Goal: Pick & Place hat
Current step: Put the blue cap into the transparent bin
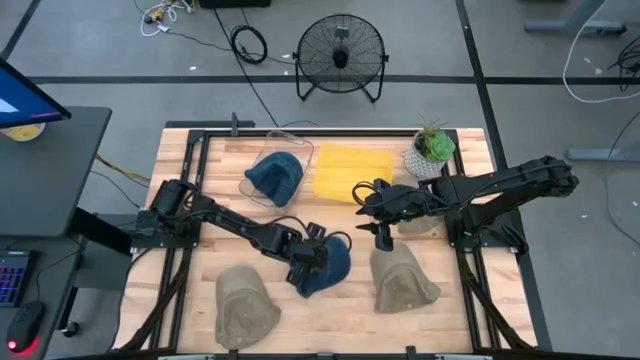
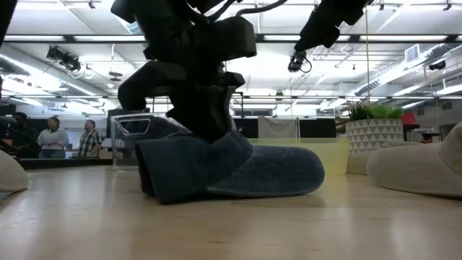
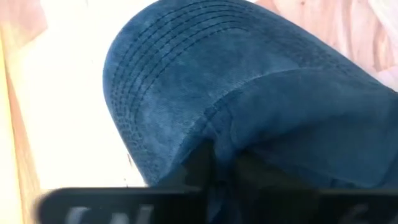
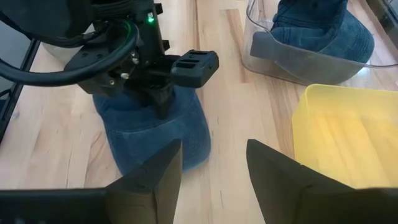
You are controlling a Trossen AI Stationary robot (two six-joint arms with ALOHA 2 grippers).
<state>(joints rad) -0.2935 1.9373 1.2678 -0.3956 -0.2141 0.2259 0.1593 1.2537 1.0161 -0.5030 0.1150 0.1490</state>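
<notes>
A dark blue cap (image 1: 330, 268) lies mid-table toward the near edge, its crown bunched up and its stitched brim (image 3: 149, 93) flat on the wood (image 2: 289, 173). My left gripper (image 1: 308, 252) stands over it, shut on it. My right gripper (image 4: 214, 168) is open and hovers in the air (image 1: 377, 222) just to the cap's right and farther back, touching nothing. Two beige hats (image 1: 245, 305) (image 1: 402, 280) rest on the table near the front edge. My left gripper pinches the blue cap's bunched crown (image 4: 180, 115) between its two fingers (image 4: 163, 102), coming from above and pointing down. The cloth is gathered into a fold at the fingers (image 3: 224, 127). The cap's underside and brim rest on the table (image 2: 216, 193).
A clear bin (image 1: 262, 160) holding another blue hat (image 1: 275, 178) and a yellow bin (image 1: 352, 172) sit along the far side. A potted plant (image 1: 432, 150) stands at the far right. People stand in the room beyond the table (image 2: 54, 137).
</notes>
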